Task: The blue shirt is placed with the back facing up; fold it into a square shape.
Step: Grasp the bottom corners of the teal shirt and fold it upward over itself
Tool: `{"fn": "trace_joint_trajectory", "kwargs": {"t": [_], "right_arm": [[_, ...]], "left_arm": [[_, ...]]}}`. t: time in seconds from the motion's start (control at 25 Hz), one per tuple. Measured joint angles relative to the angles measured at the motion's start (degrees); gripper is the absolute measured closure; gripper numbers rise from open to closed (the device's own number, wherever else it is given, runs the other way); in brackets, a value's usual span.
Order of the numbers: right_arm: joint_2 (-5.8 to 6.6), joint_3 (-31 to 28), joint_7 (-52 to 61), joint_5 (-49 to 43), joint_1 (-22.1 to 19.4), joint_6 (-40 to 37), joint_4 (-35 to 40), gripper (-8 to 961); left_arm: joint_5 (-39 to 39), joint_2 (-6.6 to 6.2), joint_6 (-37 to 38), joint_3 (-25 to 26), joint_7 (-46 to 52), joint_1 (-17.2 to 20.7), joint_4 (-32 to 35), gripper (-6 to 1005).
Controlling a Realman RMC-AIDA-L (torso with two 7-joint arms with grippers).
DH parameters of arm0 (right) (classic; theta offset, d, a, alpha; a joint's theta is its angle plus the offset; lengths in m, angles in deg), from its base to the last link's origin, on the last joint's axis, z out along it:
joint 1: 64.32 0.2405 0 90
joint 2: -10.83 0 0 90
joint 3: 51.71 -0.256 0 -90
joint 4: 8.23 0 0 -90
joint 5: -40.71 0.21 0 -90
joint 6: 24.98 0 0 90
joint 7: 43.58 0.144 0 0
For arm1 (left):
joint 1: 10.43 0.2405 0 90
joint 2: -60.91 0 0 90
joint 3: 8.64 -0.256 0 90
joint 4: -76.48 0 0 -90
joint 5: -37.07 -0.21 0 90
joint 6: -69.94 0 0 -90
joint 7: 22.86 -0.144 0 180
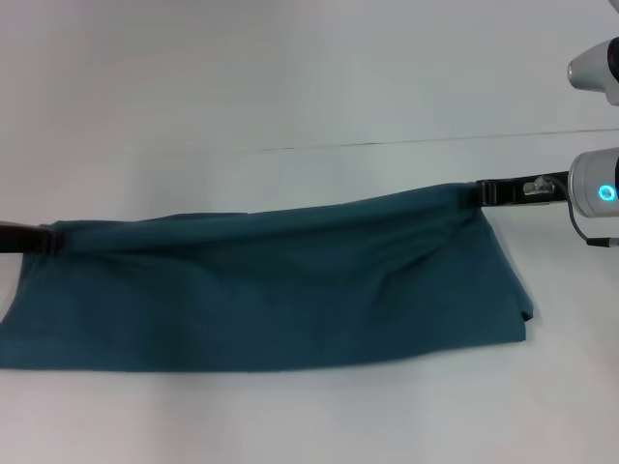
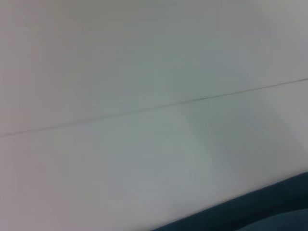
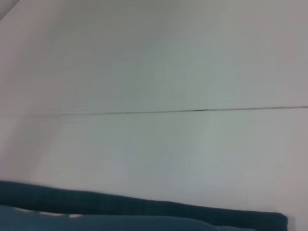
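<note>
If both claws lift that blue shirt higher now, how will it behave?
The blue shirt will likely sag: it already dips between the left claw and right claw. Its wrinkled, doubled layers suggest floppy cloth that may drag along the white table.

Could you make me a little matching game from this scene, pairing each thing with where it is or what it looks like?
Things:
1. blue shirt
2. left gripper
3. right gripper
4. table

Descriptions:
A. white, with a thin dark seam running across
B. at the shirt's far right corner
C. folded into a long band
D. at the shirt's far left corner

Pairs: 1-C, 2-D, 3-B, 4-A
</note>
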State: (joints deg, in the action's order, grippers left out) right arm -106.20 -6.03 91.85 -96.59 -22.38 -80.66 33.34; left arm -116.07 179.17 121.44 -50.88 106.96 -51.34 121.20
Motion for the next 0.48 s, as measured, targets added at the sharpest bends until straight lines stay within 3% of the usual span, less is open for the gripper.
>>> {"fn": "trace_joint_trajectory", "kwargs": {"t": [0.12,0.28,0.48], "right_arm": [[-0.21,-0.22,0.93,0.02,0.01,0.93,-0.21,863],[-0.32,-0.15,2.48,0.00,0.19,1.19,-0.20,769],[-0.40,0.16,3.01,-0.19,0.26,1.14,0.06,655]], "left_arm": [[0.11,-0.19,-0.75,-0.37,0.04,-0.69,-1.16,927],[0.17,-0.02,-3.15,-0.42,0.19,-0.91,-1.83,925],[0.02,-0.06,-3.57,-0.74,0.00,-1.02,-2.64,751]]}}
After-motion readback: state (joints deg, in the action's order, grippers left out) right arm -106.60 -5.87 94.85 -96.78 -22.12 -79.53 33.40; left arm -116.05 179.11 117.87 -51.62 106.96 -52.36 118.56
